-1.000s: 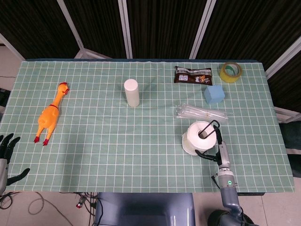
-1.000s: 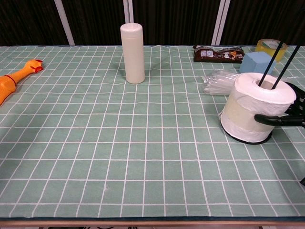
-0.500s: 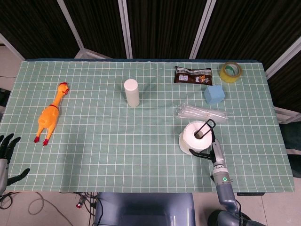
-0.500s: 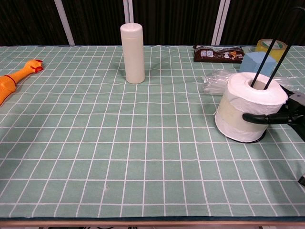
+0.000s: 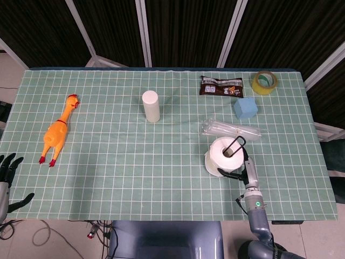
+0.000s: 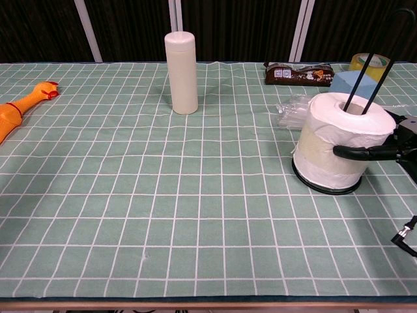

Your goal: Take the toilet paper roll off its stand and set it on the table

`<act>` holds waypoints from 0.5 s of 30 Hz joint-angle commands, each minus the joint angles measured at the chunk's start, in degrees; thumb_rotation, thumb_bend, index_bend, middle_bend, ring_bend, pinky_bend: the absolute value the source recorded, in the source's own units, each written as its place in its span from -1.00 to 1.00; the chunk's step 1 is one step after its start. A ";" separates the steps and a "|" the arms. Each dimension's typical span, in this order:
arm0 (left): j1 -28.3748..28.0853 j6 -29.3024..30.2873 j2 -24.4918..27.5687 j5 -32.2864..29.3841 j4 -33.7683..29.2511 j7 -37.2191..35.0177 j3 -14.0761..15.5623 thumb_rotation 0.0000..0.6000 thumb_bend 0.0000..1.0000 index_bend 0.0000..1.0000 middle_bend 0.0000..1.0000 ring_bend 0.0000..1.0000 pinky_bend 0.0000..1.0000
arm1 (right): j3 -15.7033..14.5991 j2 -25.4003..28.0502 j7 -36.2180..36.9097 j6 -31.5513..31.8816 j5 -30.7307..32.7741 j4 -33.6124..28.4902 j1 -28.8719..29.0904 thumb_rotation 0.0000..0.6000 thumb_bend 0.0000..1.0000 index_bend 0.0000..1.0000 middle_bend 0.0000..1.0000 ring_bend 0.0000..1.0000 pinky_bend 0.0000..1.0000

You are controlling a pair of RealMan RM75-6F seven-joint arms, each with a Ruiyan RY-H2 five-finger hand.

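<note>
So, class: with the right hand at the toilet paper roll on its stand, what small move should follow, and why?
Probably lift straight up. The right hand has fingers around the toilet paper roll, which still sits on the stand, whose black wire loop rises through the core. A vertical lift should slide the roll clear of the loop before it is set on the table.

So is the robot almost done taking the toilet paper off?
Not yet. The toilet paper roll is on its stand, with the black wire loop poking up through its middle. What's done: the right hand has reached the roll and its fingers wrap around its side. What's left: lifting it off and setting it on the table. The left hand waits at the table's edge.
</note>
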 commanded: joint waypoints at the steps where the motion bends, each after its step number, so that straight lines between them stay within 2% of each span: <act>1: 0.02 0.06 0.00 -0.05 0.00 -0.03 -0.05 1.00 -0.91 -0.72 -0.91 -1.00 -1.00 | -0.04 0.30 0.22 0.17 -0.31 -0.43 -0.11 1.00 -1.00 -0.61 -0.47 -0.92 -1.00; 5: 0.03 0.06 0.05 -0.16 0.00 -0.14 -0.09 1.00 -0.91 -0.72 -0.91 -1.00 -1.00 | 0.16 1.53 0.18 0.64 -1.26 -2.00 -0.12 1.00 -1.00 -0.61 -0.47 -0.92 -1.00; 8: 0.04 0.08 0.07 -0.15 -0.03 -0.16 -0.09 1.00 -0.91 -0.72 -0.91 -1.00 -1.00 | 0.45 4.32 0.14 0.07 -2.16 -5.38 0.04 1.00 -1.00 -0.61 -0.47 -0.92 -1.00; 15: 0.12 0.27 -0.02 -0.07 -0.05 -0.04 -0.08 1.00 -0.91 -0.72 -0.91 -1.00 -1.00 | 4.56 13.22 -2.69 -0.71 -1.30 -14.85 0.88 1.00 -1.00 -0.61 -0.47 -0.92 -1.00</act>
